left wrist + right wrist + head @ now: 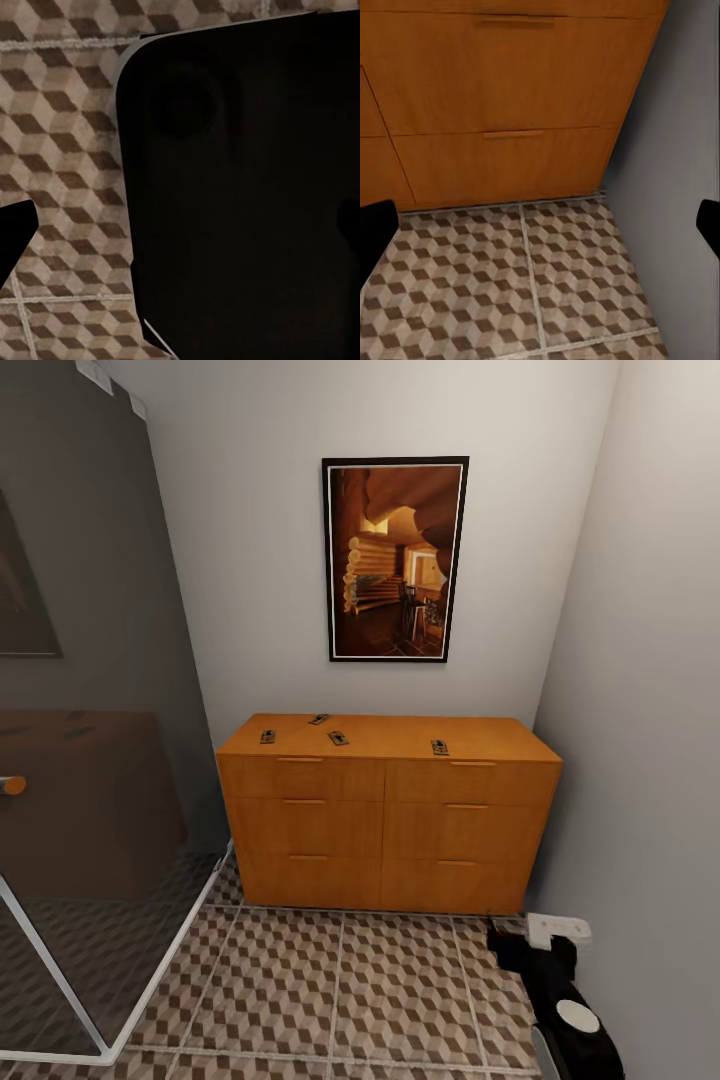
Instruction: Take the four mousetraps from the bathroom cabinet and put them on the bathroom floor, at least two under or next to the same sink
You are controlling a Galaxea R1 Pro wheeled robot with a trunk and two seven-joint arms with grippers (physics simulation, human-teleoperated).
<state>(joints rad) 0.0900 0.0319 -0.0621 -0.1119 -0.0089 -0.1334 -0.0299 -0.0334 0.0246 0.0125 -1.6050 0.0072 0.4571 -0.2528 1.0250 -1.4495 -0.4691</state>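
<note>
Standing against the far wall (260, 560), the cabinet (388, 825) is an orange-brown wooden chest with two columns of three drawers, and all four mousetraps lie on its top. One mousetrap (268, 737) sits near the top's left front edge, a second (319, 719) lies further back toward the wall, a third (338, 738) lies just right of the first two near the middle, and the fourth (440, 747) lies well apart from them on the right half, near the front edge. None of the traps touches another. A framed picture (395, 558) of a log interior hangs on the wall above the cabinet. Left of the cabinet stands a dark glass shower screen (90, 760) with a white frame along its base. The floor (340, 990) in front of the cabinet is tiled in the brown, beige and white cube pattern with pale grout lines. Right of the cabinet, close to the grey side wall, the right arm (560, 990) shows as a black and white shape low over the floor. In the right wrist view the right gripper (540, 229) faces the cabinet's lower drawers, its jaws wide apart with nothing between them. In the left wrist view the left gripper (180, 229) points down at the floor beside a large black part of the robot (247, 195), jaws likewise apart.
</note>
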